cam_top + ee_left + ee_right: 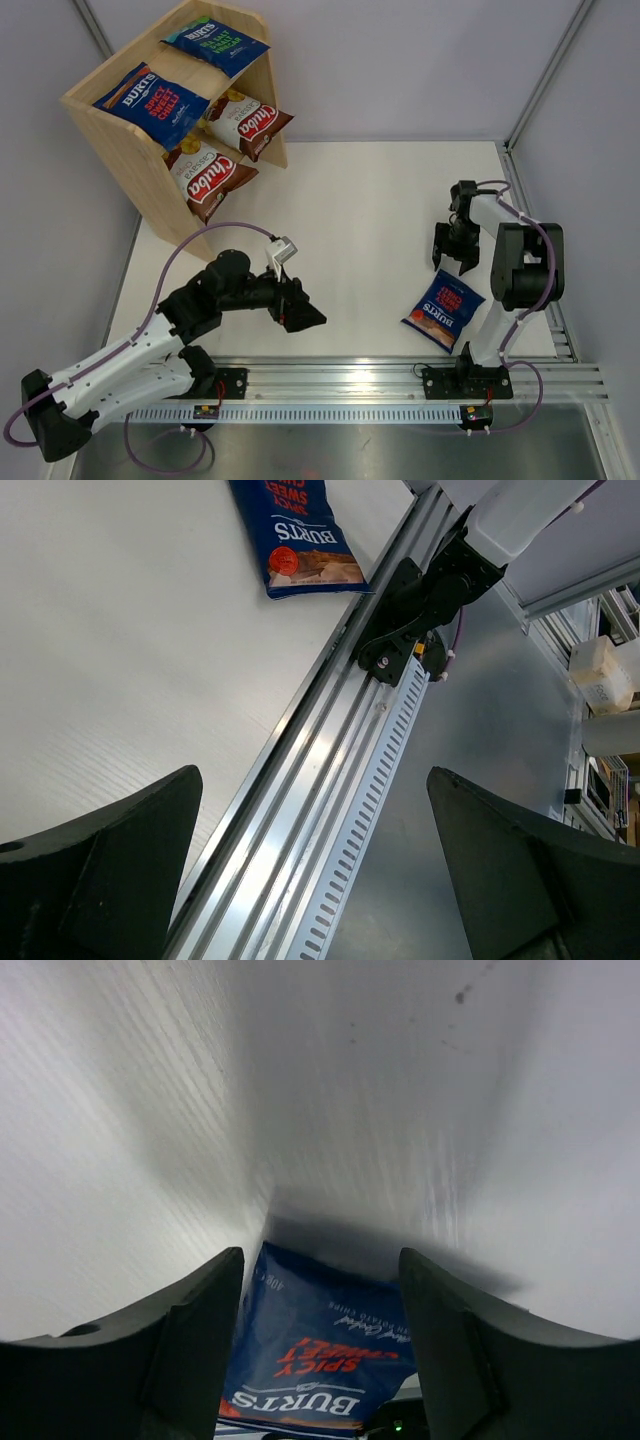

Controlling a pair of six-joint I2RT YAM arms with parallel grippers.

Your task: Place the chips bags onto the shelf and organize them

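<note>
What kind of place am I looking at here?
Likely a robotics lab test cell: two robot arms on an aluminium rail, a white walled-in table, a small wooden shelf of chips bags.

The left arm stretches low from its base toward the middle, the left pincer [305, 316] turned sideways with its jaws spread wide. The right arm folds upright over its base, wrist bent down, the right pincer [453, 263] pointing downward, jaws parted, gripping nothing.

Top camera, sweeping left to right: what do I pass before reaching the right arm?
Light wooden two-tier shelf → left arm's black end effector → loose blue Burts chips bag.
</note>
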